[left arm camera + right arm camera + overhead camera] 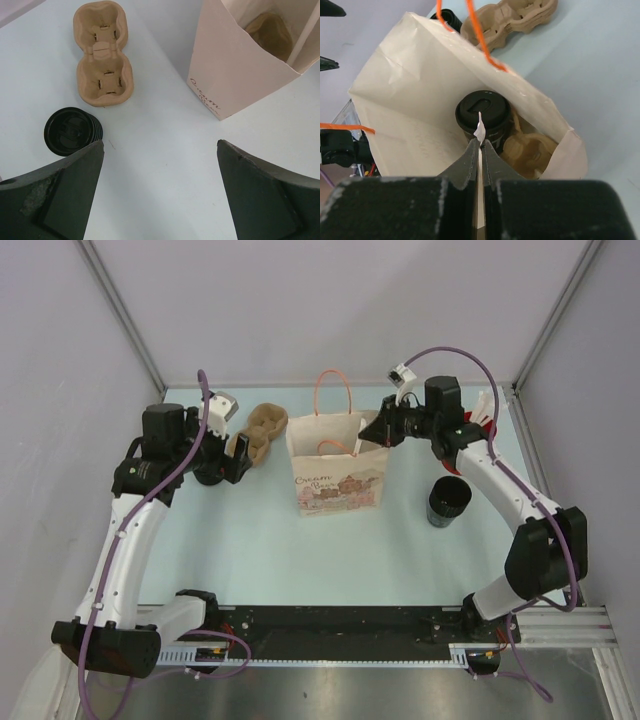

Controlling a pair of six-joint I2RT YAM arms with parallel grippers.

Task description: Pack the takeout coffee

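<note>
**Booth:** Where's the takeout coffee (482, 111)?
**Me:** Down in the paper bag (405, 95), lidded, alongside a cardboard carrier (532, 150). My right pincer (480, 146) pinches a white stick (480, 131) above it; my left pincer (160, 147) gapes wide over the table (160, 100).

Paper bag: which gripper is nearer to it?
Right. The right gripper, shut on a white stick, is over the open paper bag; the left gripper stands apart, off its left side.

Lidded cup (486, 106) inside bag (405, 85)

Lidded black cup (482, 114) upright in bag (405, 100)
</note>
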